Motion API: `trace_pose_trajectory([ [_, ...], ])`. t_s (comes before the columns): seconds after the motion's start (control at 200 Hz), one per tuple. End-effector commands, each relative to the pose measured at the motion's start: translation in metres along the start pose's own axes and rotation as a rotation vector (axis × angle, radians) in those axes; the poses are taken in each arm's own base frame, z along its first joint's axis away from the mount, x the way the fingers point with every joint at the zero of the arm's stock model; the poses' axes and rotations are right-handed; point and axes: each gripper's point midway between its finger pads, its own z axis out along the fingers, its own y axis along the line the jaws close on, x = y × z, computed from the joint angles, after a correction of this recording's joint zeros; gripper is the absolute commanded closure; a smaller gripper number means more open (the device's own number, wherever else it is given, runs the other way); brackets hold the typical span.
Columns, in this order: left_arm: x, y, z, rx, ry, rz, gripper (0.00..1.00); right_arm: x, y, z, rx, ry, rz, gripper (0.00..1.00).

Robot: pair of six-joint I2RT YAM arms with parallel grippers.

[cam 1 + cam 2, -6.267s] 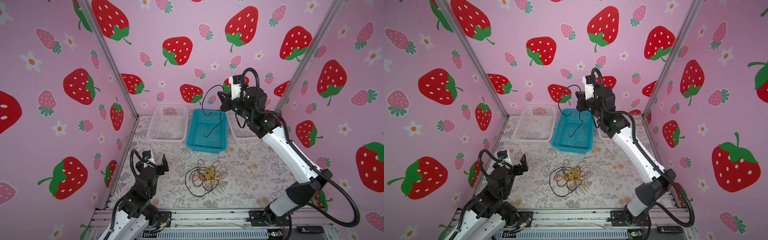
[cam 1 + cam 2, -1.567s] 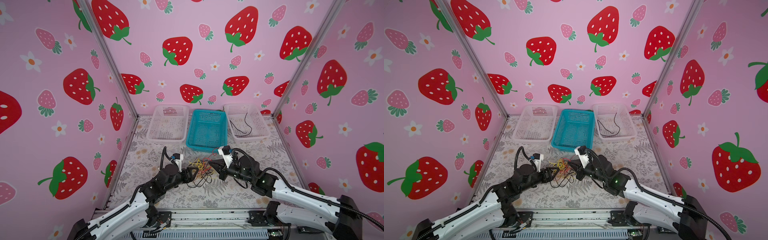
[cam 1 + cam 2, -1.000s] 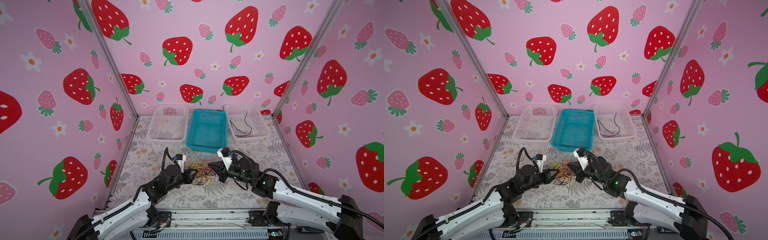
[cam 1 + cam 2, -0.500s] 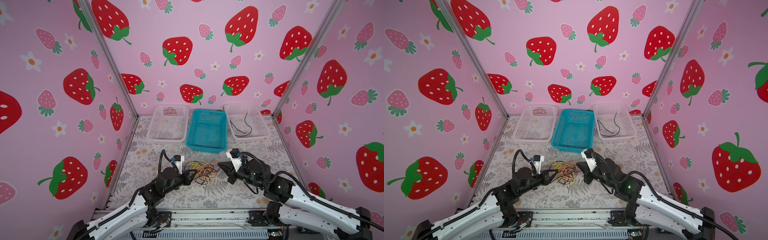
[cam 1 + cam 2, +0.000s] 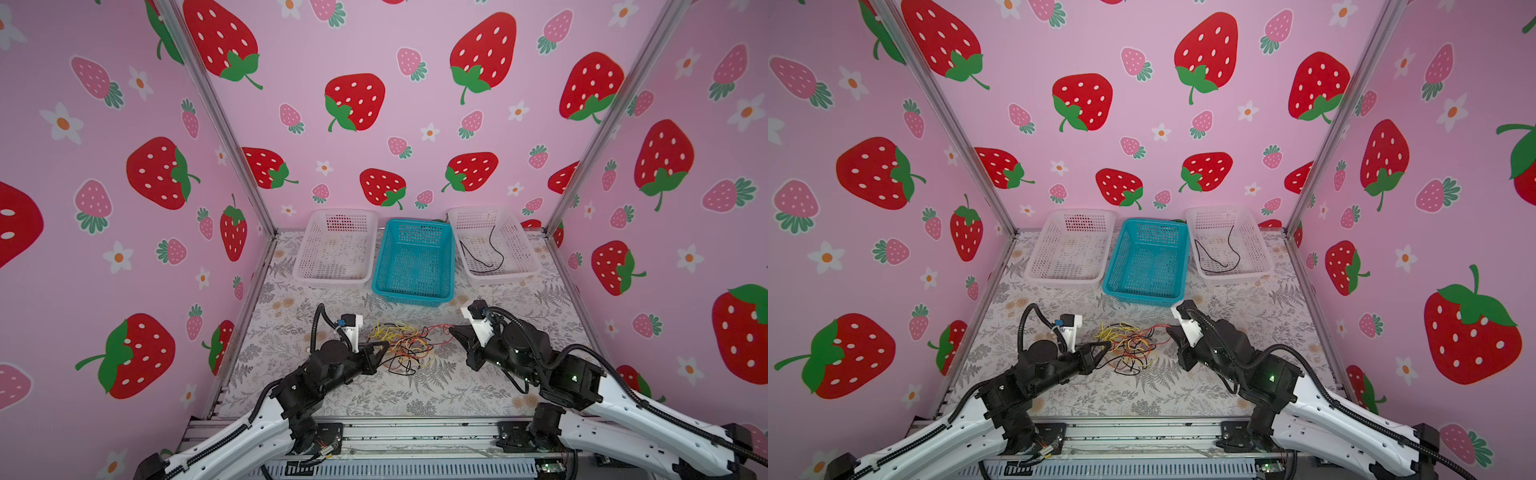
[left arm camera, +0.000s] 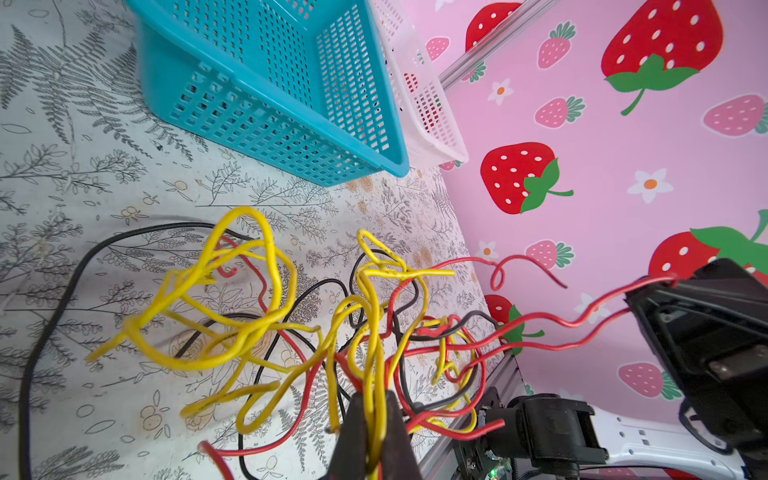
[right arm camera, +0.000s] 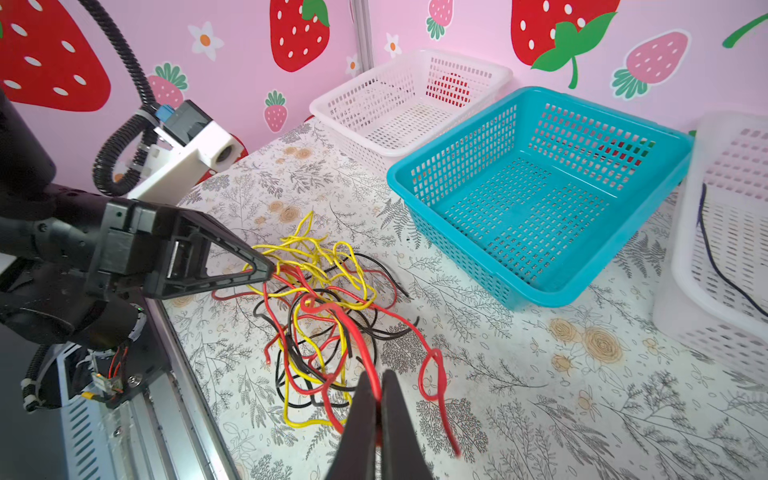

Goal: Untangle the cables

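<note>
Cables point(image 5: 401, 347): red, yellow and black tangle, front-centre of the desk point(image 5: 457, 386), between the two grippers and just in front of the blue basket point(image 5: 411, 297). Not separated, the colours loop through each other.

Left gripper point(image 5: 384, 344): at the left edge of the tangle, jaws closed on a yellow cable point(image 6: 376, 365). The left wrist view shows the strand pinched between the tips, with yellow loops fanning out from there.

Right gripper point(image 5: 451, 330): at the right edge of the tangle, jaws closed on a red cable point(image 7: 365, 353). The right wrist view shows it clamped at the tips. Red strands run wavy from the pile to that gripper, not pulled straight, and a red loop with a loose end sticks out in the air beside it.

Back row against the wall: white basket point(image 5: 332, 278) on the left, blue basket in the middle, second white basket point(image 5: 498, 276) on the right. A single black cable point(image 5: 484, 271) lies in the second white basket, well apart from the tangle.
</note>
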Motion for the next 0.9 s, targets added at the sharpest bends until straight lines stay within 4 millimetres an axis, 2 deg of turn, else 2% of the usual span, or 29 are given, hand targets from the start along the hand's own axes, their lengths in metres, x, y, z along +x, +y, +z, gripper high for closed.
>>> trace_pose_trajectory([
  [0.0, 0.035, 0.104, -0.019, -0.426, 0.072, 0.025, 1.0, -0.078, -0.034, -0.048, 0.169, -0.277, 0.059, 1.0],
  [0.045, 0.036, 0.108, -0.021, -0.435, 0.072, 0.021, 1.0, -0.081, -0.035, -0.054, 0.168, -0.292, 0.062, 1.0],
  [0.07, 0.037, 0.109, -0.021, -0.434, 0.073, 0.017, 0.96, -0.082, -0.034, -0.055, 0.166, -0.294, 0.061, 1.0],
  [0.135, 0.039, 0.109, -0.02, -0.416, 0.074, 0.005, 0.77, -0.083, -0.032, -0.056, 0.151, -0.29, 0.057, 1.0],
  [0.265, 0.041, 0.11, -0.019, -0.404, 0.067, -0.014, 0.63, -0.081, -0.022, -0.051, 0.102, -0.27, 0.044, 1.0],
  [0.34, 0.041, 0.11, -0.019, -0.401, 0.068, -0.012, 0.63, -0.084, -0.02, -0.052, 0.089, -0.274, 0.045, 1.0],
  [0.45, 0.041, 0.109, -0.018, -0.396, 0.073, -0.014, 0.69, -0.095, -0.01, -0.056, 0.033, -0.296, 0.039, 1.0],
  [0.545, 0.04, 0.108, -0.016, -0.387, 0.071, -0.022, 0.66, -0.101, 0.001, -0.055, -0.025, -0.296, 0.031, 1.0],
  [0.63, 0.037, 0.097, -0.012, -0.332, 0.063, -0.033, 0.54, -0.102, 0.006, -0.053, -0.05, -0.297, 0.032, 1.0],
  [0.755, 0.026, 0.067, -0.007, -0.195, 0.035, -0.044, 0.4, -0.095, 0.007, -0.045, -0.055, -0.279, 0.031, 1.0],
  [0.89, 0.012, 0.032, -0.008, -0.031, -0.009, -0.051, 0.35, -0.087, 0.012, -0.035, -0.08, -0.262, 0.033, 1.0],
])
